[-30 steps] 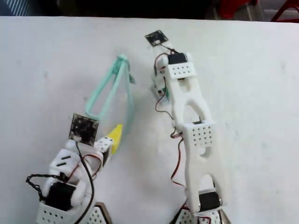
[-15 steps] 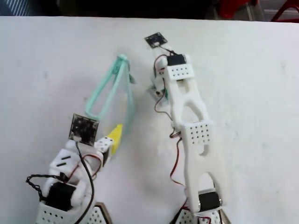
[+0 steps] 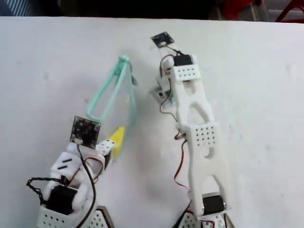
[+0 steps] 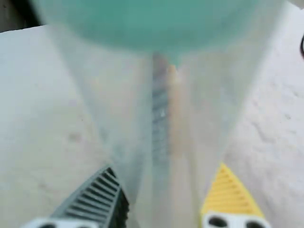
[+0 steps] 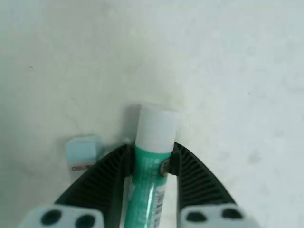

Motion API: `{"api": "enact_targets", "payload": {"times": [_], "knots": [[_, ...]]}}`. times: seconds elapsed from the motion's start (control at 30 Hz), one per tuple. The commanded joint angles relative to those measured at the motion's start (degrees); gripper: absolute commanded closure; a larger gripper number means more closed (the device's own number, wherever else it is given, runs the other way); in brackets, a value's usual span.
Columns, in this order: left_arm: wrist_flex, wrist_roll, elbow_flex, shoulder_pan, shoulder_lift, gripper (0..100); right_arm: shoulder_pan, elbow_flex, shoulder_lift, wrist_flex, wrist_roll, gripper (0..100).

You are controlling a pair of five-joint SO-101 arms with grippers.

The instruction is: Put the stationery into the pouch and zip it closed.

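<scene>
Shifted slightly, right gripper [image 5: 151,148] clamps glue stick [image 5: 154,126]; lower end hidden.

My high camera looks down at a slant on the table [image 3: 247,71] from well off. My left wrist camera faces along the pouch [image 4: 161,118], almost touching it; my right wrist camera looks down on the stick [image 5: 151,156] from close. High and left share the pouch
</scene>
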State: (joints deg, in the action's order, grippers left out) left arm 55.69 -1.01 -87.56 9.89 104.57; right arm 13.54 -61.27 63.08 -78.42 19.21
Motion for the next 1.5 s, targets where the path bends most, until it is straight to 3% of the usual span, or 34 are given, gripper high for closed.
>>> {"api": "enact_targets", "payload": {"times": [0.0,1.27,1.47], "knots": [[-1.7,0.6,0.5,0.0,-0.1,80,-1.2,-1.4,-0.7,-0.8,0.1,98.2],[-1.8,0.6,0.4,0.1,-0.1,80,-0.6,-1.8,-1.1,-2.9,0.1,98.1],[-2.5,0.6,0.3,0.1,-0.1,80,0.7,-5.2,-3.6,-8.1,0.1,98.1]]}}
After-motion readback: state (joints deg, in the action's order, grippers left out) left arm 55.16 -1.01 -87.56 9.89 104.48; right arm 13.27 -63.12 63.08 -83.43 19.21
